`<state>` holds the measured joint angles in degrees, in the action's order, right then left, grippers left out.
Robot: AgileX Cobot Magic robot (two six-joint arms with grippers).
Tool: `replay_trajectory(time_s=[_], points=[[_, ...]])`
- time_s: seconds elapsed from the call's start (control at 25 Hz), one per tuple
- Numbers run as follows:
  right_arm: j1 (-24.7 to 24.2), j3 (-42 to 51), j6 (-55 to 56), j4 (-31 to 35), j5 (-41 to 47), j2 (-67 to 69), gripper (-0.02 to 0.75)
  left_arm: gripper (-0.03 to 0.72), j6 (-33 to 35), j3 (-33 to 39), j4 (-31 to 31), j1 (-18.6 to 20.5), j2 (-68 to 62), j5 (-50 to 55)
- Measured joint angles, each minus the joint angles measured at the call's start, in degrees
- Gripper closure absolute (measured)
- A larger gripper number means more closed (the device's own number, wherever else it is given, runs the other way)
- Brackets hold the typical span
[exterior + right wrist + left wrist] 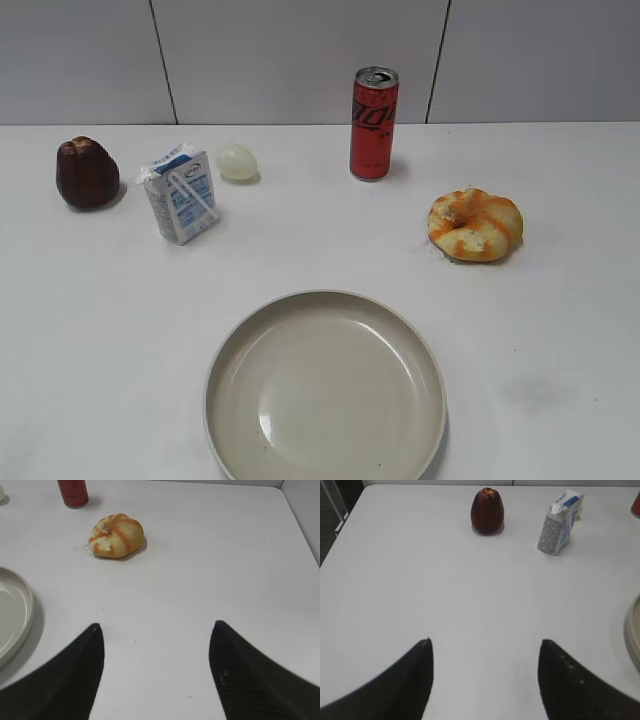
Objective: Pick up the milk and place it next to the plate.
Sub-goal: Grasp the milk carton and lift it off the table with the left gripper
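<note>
Our left gripper (485, 652) and right gripper (156, 637) both hang spread and empty above bare table. The milk carton (181, 196) stands upright, well behind the plate (228, 345), between the dark cake (86, 172) and pale egg (237, 161). A careless approach could topple it.

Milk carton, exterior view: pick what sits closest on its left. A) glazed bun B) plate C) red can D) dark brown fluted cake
D: the dark brown fluted cake stands just left of the milk carton; the red can and glazed bun lie to its right.
</note>
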<state>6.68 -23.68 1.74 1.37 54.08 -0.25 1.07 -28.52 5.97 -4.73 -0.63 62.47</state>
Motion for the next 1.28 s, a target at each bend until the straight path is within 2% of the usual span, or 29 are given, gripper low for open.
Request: replay_trajectory(time_s=[0.24, 0.44, 0.72, 0.88, 1.08, 1.28], points=[[0.0, 0.0, 0.0, 0.0, 0.0, 0.0, 0.238, 0.193, 0.0, 0.1, 0.5, 0.0, -6.6, -0.3], [0.0, 0.0, 0.0, 0.0, 0.0, 0.0, 0.238, 0.193, 0.0, -0.1, 2.3, 0.0, -19.8, -1.6], [0.0, 0.0, 0.0, 0.0, 0.0, 0.0, 0.238, 0.193, 0.0, -4.9, 3.1, 0.0, -42.3, -7.8], [0.0, 0.0, 0.0, 0.0, 0.0, 0.0, 0.238, 0.193, 1.7, -10.3, 2.9, 0.0, -55.4, -9.0], [0.0, 0.0, 0.0, 0.0, 0.0, 0.0, 0.238, 0.193, 5.2, -21.5, 1.7, -2.1, -70.2, -11.2], [0.0, 0.0, 0.0, 0.0, 0.0, 0.0, 0.238, 0.186, 14.6, -35.4, 2.4, -6.5, -83.8, -11.4]])
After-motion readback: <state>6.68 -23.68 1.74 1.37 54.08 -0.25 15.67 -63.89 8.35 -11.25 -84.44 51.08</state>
